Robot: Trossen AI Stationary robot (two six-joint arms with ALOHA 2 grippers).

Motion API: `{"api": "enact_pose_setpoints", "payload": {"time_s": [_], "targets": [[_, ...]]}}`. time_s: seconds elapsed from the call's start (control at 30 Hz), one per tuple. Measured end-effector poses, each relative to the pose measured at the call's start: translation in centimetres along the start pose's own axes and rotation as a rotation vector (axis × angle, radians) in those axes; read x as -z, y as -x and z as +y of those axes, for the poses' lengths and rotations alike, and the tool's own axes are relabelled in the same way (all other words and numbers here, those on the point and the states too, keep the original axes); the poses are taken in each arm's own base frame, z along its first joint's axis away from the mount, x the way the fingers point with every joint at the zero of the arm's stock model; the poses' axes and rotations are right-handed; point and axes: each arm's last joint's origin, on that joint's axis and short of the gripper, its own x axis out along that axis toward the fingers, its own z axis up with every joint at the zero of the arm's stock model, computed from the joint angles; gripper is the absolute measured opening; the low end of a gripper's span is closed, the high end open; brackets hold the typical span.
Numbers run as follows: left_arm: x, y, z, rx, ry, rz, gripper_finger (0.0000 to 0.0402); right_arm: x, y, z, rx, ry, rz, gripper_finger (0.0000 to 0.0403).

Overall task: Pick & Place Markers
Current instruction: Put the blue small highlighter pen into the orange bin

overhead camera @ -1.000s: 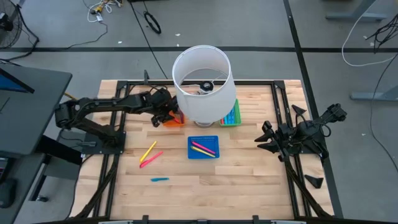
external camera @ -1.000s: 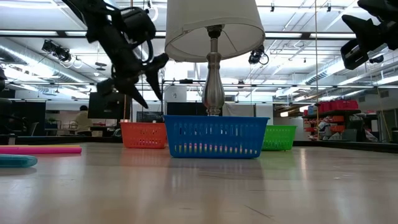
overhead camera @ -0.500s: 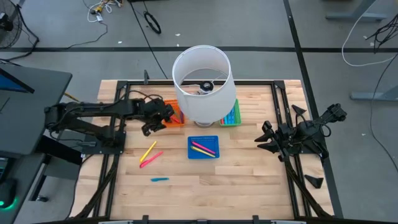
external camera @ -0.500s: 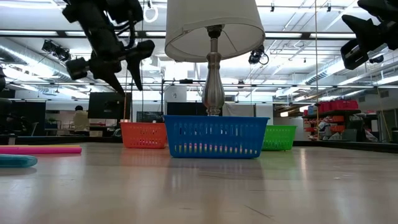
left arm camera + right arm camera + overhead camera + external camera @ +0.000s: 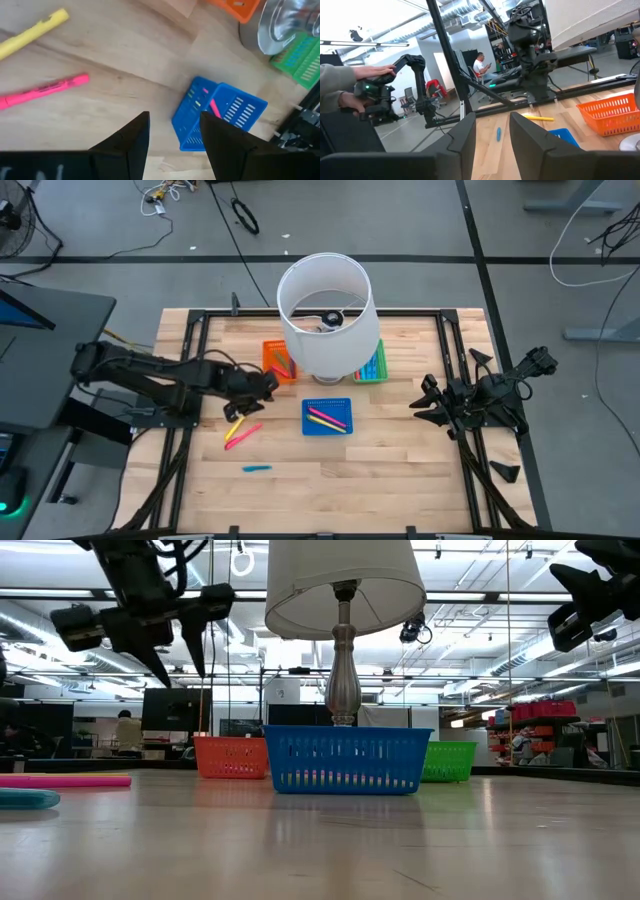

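Left gripper: we are seeing the left gripper (image 5: pixel 238 407) hanging above the table (image 5: pixel 400 460), its two fingers (image 5: pixel 131 145) parted with nothing between them. In the low view it (image 5: pixel 178 652) is standing well clear of the table top.
Under the left gripper: it is hovering over the yellow marker (image 5: pixel 238 421) and the pink marker (image 5: pixel 243 435), which are lying side by side on the bare wood, close but apart. The left wrist view is showing both, the yellow marker (image 5: pixel 33 34) and the pink marker (image 5: pixel 44 91), flat on the table.
Further out: a blue marker (image 5: pixel 256 468) is lying alone nearer the table's front edge.
Blue tray: we are finding a pink marker and a yellow marker lying inside the blue tray (image 5: pixel 327 417), just beside the left gripper towards the table's middle.
Orange tray: the orange tray (image 5: pixel 272 363) is sitting behind the left gripper, holding markers we cannot count.
Green tray: the green tray (image 5: pixel 375 366) is sitting on the lamp's other side, partly hidden.
Lamp: the lamp (image 5: pixel 325 315) is standing between the orange and green trays.
Right gripper: the right gripper (image 5: pixel 424 401) is waiting at the table's right side, its jaws apart and empty.
Room: a person's hands (image 5: pixel 367 75) are showing in the right wrist view, beyond the table.
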Motion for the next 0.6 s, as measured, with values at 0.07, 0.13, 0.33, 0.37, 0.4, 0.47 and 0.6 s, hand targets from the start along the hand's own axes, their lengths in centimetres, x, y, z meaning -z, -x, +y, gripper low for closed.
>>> {"api": "enact_pose_setpoints", "payload": {"time_s": [0.07, 0.13, 0.33, 0.37, 0.4, 0.47, 0.6], "targets": [[0.5, 0.1, 0.3, 0.004, 0.007, -0.005, 0.0179, 0.0, 0.0, 0.0, 0.001, 0.0, 0.0, 0.0119], [1.0, 0.2, 0.7, 0.0, 0.002, -0.002, 0.0179, 0.0, 0.0, 0.0, 0.0, 0.0, 0.0, 0.0119], [2.5, 0.4, 1.7, -0.013, -0.169, 0.048, 0.0179, 0.0, 0.0, 0.0, 0.0, 0.0, 0.0, 0.0119], [2.7, 0.4, 1.9, -0.021, -0.222, 0.064, 0.0179, 0.0, 0.0, 0.0, 0.0, 0.0, 0.0, 0.0119], [2.8, 0.5, 2.0, -0.029, -0.28, 0.076, 0.0179, 0.0, 0.0, 0.0, 0.0, 0.0, 0.0, 0.0119], [3.1, 0.5, 2.2, -0.035, -0.406, 0.094, 0.0179, 0.0, 0.0, 0.0, 0.0, 0.0, 0.0, 0.0119], [3.2, 0.6, 2.4, -0.039, -0.676, 0.135, 0.0179, 0.0, 0.0, 0.0, 0.0, 0.0, 0.0, 0.0119]]}}
